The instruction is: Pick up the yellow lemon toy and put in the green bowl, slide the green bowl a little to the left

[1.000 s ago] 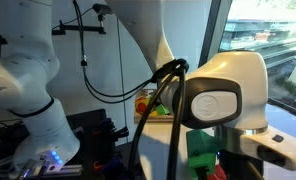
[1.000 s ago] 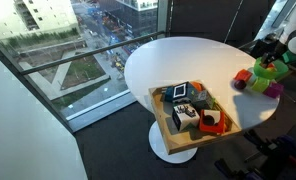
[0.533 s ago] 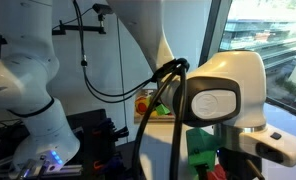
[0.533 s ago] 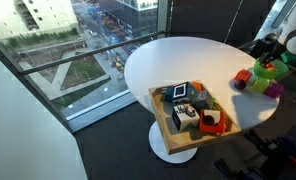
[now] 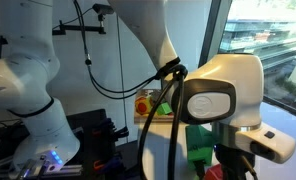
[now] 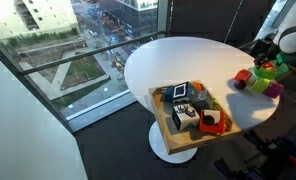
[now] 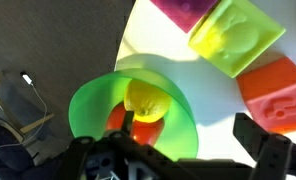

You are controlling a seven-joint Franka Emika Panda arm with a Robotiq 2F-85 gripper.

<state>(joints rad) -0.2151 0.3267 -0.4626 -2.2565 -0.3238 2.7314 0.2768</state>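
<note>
In the wrist view the green bowl (image 7: 93,100) sits on the white table (image 7: 203,85), close to its edge. The yellow lemon toy (image 7: 146,98) lies inside the bowl, beside a red-orange piece (image 7: 118,122). My gripper (image 7: 188,125) hangs above the bowl with its jaws wide open. The left finger is right next to the lemon and the right finger is out over bare table. In an exterior view the gripper (image 6: 285,45) hovers over the green bowl (image 6: 272,69) at the table's far right.
A yellow-green block (image 7: 236,35), a red-orange block (image 7: 278,88) and a magenta block (image 7: 183,12) lie just beside the bowl. A wooden tray (image 6: 160,118) with several toys sits at the table's front edge. The arm's own body (image 5: 223,95) blocks most of an exterior view.
The arm has shifted slightly, the gripper lowering a little toward the bowl. The bowl and the blocks have not moved.
</note>
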